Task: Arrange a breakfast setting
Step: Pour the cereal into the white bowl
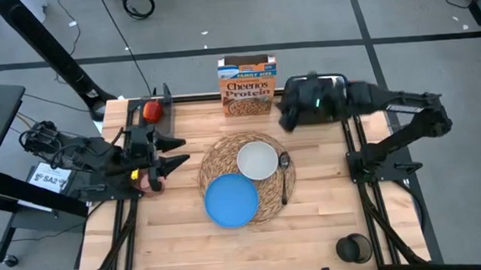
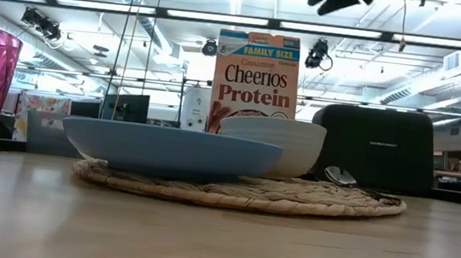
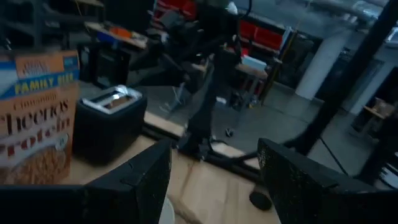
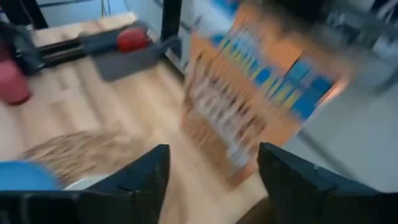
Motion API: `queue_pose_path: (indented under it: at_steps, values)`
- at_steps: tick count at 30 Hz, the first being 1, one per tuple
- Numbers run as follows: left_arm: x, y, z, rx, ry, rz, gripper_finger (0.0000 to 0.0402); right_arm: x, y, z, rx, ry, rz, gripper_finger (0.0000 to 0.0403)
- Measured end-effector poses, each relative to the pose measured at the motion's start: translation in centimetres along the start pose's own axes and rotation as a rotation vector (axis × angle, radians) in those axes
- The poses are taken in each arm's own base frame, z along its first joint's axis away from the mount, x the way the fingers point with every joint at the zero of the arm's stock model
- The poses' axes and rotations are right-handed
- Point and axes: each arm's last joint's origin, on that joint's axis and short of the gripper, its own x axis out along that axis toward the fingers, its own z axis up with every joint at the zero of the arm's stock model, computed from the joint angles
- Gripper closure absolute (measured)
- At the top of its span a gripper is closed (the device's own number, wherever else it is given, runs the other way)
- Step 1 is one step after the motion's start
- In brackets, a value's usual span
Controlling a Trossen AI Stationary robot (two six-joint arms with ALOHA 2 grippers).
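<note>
- Straw placemat (image 1: 245,179) sits mid-table; on it the blue plate (image 1: 231,200) at 7 o'clock, the white bowl (image 1: 258,160) at 1 o'clock, and the dark spoon (image 1: 284,176) along the 3 o'clock edge, just beside the bowl.
- Right gripper (image 4: 211,180) hovers over the black toaster (image 1: 318,97) at the table's 1 o'clock, fingers spread with nothing between them. Whether toast sits in the slots, I cannot tell.
- Risk: the Cheerios box (image 1: 247,86) stands just beside the toaster; a careless swing of that arm could tip it toward the bowl.
- Risk: reaching into the slot with the fingers off-line could shove the toaster instead of gripping a slice.
- Left gripper (image 1: 175,151) waits at the table's 9 o'clock, fingers parted and empty, pointing toward the mat.
- The pink cup (image 1: 150,181) stands right under that arm, the red apple (image 1: 151,110) further back at 11 o'clock; both are off the mat.
- Risk: the cup sits well below the left fingers, but once they are lowered beside it a sideways move could topple it before a grasp.
</note>
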Motion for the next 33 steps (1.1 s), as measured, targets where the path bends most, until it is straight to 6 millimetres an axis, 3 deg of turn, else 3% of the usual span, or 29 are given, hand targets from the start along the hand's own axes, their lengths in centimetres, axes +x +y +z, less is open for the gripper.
queue_pose_path:
  at_steps: [4, 9, 16, 20, 24, 30, 33]
  values:
    - [1.3, -0.2, 0.0, 0.013, -0.036, 0.025, 0.0159, 1.3, -4.6, 1.2, -0.070, -0.049, 0.015, 0.0102]
    - [3.0, -0.2, -0.1, -0.004, -0.082, 0.066, 0.0159, 3.3, -10.3, 0.8, -0.111, 0.002, 0.076, 0.0054]
    - [5.4, 0.3, 0.0, -0.035, -0.152, 0.124, 0.0159, 8.5, -16.4, -0.3, -0.067, -0.018, 0.261, 0.0013]
    - [6.1, 0.2, 0.0, -0.051, -0.180, 0.127, 0.0159, 11.2, -17.5, -1.4, -0.071, -0.004, 0.398, 0.0012]
    - [6.3, 0.1, -0.2, -0.052, -0.182, 0.125, 0.0159, 13.2, -17.3, -1.8, -0.088, -0.041, 0.546, 0.0016]
    - [6.7, 0.1, -0.1, -0.029, -0.205, 0.137, 0.0159, 16.1, -15.9, -1.8, -0.178, -0.085, 0.585, 0.0026]
    - [6.8, 0.2, -0.2, -0.046, -0.207, 0.155, 0.0159, 16.7, -15.4, -1.5, -0.202, -0.114, 0.588, 0.0032]
